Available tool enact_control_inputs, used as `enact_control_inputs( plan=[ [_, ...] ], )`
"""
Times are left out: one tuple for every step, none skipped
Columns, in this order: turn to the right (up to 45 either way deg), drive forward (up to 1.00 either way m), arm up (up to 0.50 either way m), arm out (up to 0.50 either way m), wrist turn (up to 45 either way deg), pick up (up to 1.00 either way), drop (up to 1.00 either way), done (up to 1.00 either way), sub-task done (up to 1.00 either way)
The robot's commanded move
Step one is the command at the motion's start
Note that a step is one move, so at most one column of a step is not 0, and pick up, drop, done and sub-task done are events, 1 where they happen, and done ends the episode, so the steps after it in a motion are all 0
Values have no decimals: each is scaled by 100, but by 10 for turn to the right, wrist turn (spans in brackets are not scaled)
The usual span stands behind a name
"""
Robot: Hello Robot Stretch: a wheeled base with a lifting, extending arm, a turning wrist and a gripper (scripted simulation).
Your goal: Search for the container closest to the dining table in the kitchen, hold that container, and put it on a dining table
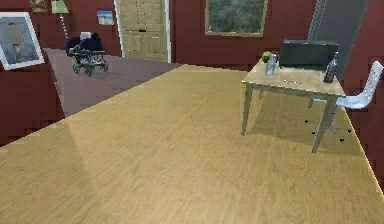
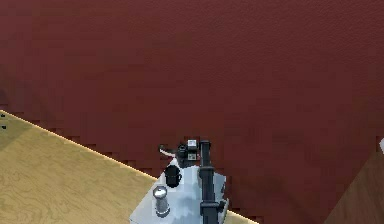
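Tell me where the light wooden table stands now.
The wooden table stands in the forward view's right part, near the dark red wall, with a white chair at its right side and a dark bottle on its right end.

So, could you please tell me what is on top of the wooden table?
The wooden table carries a dark laptop, a small green plant, a pale bottle and a dark bottle. The laptop hides whatever lies behind it.
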Motion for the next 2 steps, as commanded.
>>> enact_control_inputs(
  plan=[
    [0,0,-30,0,0,0,0,0,0],
    [0,0,0,0,0,100,0,0,0]
  ],
)
